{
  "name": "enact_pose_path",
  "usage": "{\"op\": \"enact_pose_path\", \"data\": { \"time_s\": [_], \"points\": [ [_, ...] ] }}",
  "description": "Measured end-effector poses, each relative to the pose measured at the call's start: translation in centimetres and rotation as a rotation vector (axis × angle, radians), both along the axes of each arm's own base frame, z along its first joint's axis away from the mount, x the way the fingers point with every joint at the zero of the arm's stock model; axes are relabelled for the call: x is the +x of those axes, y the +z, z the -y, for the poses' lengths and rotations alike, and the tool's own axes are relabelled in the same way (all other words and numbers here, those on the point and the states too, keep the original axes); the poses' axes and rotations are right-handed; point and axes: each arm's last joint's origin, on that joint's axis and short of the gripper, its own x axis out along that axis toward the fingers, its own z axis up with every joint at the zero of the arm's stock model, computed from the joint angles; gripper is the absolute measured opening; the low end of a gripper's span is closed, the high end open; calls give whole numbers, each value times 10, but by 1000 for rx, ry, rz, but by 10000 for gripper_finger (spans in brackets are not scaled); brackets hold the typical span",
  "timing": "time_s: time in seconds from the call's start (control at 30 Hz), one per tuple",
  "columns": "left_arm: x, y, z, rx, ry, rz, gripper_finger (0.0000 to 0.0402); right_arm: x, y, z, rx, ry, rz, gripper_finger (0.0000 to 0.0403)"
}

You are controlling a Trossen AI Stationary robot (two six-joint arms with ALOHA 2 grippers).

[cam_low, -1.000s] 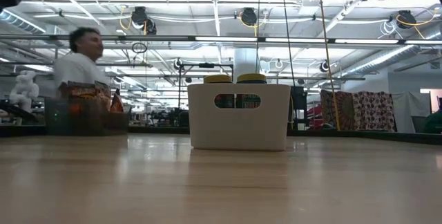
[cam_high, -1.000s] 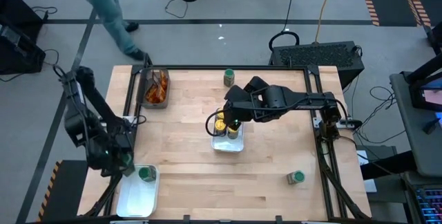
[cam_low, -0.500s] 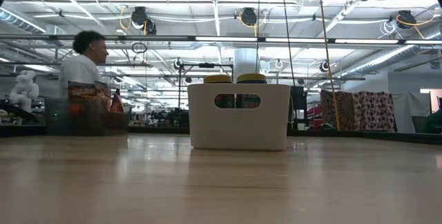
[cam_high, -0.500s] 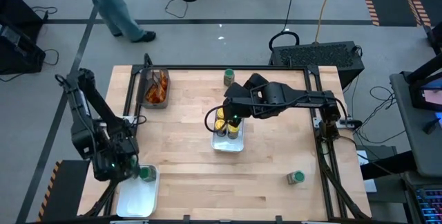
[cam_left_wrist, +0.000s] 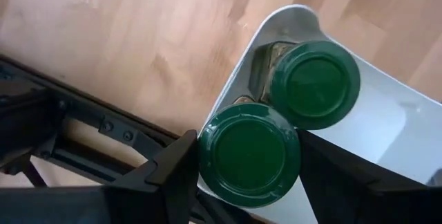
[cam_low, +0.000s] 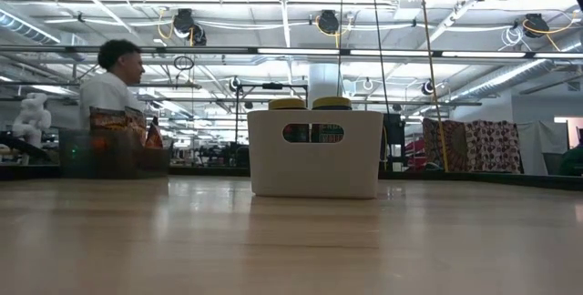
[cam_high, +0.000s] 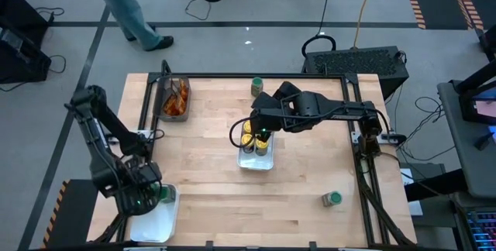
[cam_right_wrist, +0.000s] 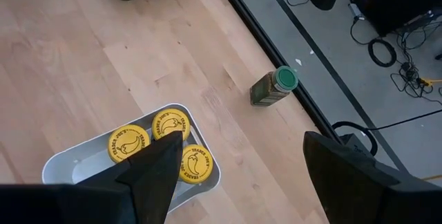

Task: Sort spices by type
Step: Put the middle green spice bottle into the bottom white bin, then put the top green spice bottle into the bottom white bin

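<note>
The left tool (cam_left_wrist: 242, 169) is holding a green jar (cam_left_wrist: 250, 153) over the white tray (cam_left_wrist: 387, 124) beside another, needing lowering and release, while the right tool (cam_right_wrist: 238, 162), wide, is hovering.

Yellow-lidded jars (cam_right_wrist: 160, 143): three show, upright and packed close together inside the white tray (cam_high: 255, 161) at mid-bench (cam_high: 294, 189); each lid carries a dark printed emblem.
Green-lidded jars at the corner (cam_left_wrist: 314, 84): two, upright, touching side by side in the white tray (cam_left_wrist: 387, 131) at the left front corner; one (cam_left_wrist: 249, 153) sits between the left fingers (cam_left_wrist: 176, 175).
Green-lidded jar, far edge (cam_high: 256, 87): alone, upright, dark contents.
Green-lidded jar, right front (cam_high: 333, 198): alone, well apart from the others.
Orange-brown packets (cam_high: 177, 97): heaped in the dark bin (cam_high: 166, 115) at the far left.
</note>
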Motion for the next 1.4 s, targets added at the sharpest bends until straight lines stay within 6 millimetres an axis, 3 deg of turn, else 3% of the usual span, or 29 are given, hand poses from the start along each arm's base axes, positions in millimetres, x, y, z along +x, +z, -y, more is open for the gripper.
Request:
{"op": "enact_pose_path", "data": {
  "time_s": [0.27, 1.0, 1.4],
  "points": [
    [10, -12, 16, 14, -10, 50, 225, 0, 0, 0, 0, 0, 0, 281],
    [4, -13, 19, 33, -38, 52, 265, 1, 0, 0, 7, -3, 10, 281],
    [-1, 8, 7, -35, -124, 133, 266, 1, 0, 0, 5, 2, 6, 281]
  ]
}}
